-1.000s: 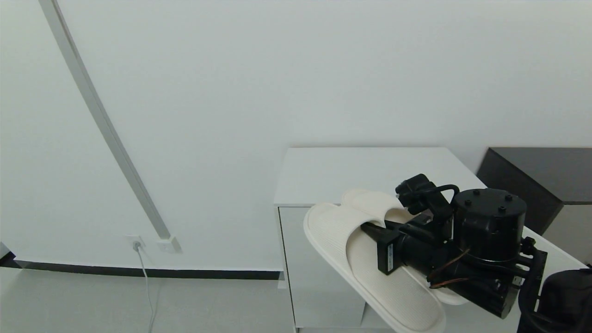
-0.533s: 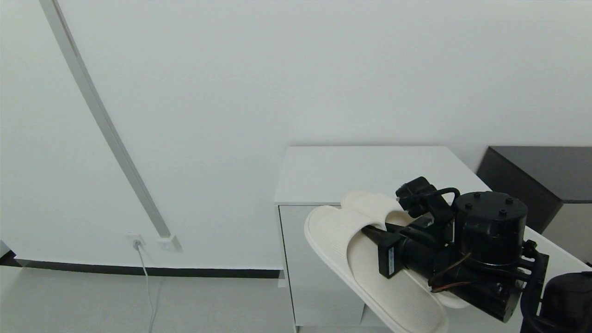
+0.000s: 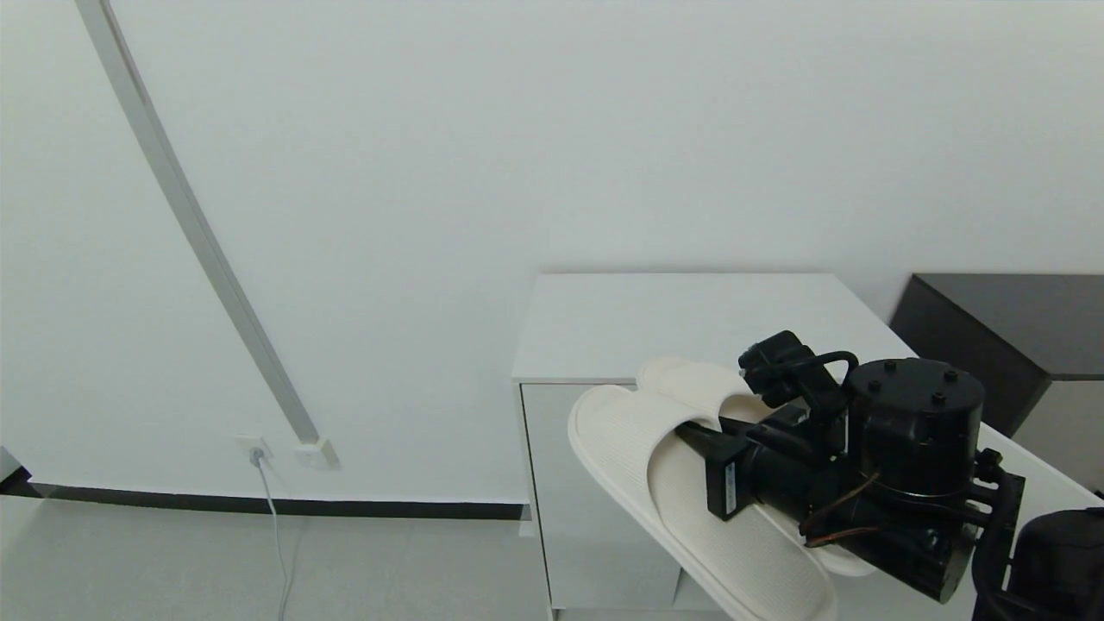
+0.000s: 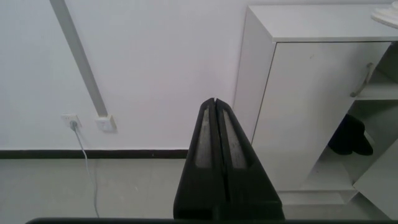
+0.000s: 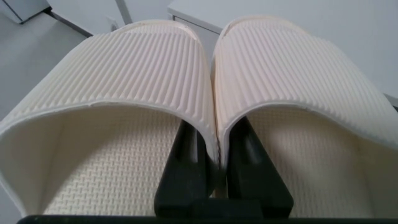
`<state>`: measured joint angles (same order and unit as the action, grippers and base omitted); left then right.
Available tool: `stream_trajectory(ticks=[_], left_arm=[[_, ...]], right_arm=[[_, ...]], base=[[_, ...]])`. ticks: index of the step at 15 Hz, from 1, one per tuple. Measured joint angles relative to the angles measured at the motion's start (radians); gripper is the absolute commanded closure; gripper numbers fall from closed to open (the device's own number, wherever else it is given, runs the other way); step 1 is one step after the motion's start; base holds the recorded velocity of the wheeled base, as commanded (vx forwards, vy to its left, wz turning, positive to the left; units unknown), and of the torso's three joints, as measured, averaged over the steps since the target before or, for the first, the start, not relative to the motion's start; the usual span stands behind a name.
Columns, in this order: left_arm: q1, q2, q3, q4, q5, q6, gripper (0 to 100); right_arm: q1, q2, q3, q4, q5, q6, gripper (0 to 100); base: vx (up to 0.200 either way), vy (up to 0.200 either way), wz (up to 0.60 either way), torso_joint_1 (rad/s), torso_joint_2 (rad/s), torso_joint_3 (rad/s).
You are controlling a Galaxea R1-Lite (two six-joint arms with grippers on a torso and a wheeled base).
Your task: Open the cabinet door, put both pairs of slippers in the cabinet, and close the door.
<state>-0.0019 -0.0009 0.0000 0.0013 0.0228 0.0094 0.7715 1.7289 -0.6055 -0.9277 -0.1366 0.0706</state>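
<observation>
Cream slipper pair pinched by adjoining strap edges in right gripper, held aloft before white cabinet's top front edge. Left gripper closed, empty. Likely step: transport. Next: lower into open compartment.

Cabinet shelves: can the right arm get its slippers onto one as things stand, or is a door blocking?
Probably yes. The cabinet stands open on one side, with an upper shelf showing above a dark pair. The right tool, shut on the cream slippers, is in front of it.
</observation>
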Motion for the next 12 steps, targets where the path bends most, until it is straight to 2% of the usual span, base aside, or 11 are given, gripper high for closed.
stream_trajectory(ticks=[12], left_arm=[[0.000, 0.000, 0.000, 0.000, 0.000, 0.000, 100]], right_arm=[[0.006, 0.000, 0.006, -0.001, 0.000, 0.000, 100]], base=[[0.000, -0.200, 0.00, 0.002, 0.00, 0.003]])
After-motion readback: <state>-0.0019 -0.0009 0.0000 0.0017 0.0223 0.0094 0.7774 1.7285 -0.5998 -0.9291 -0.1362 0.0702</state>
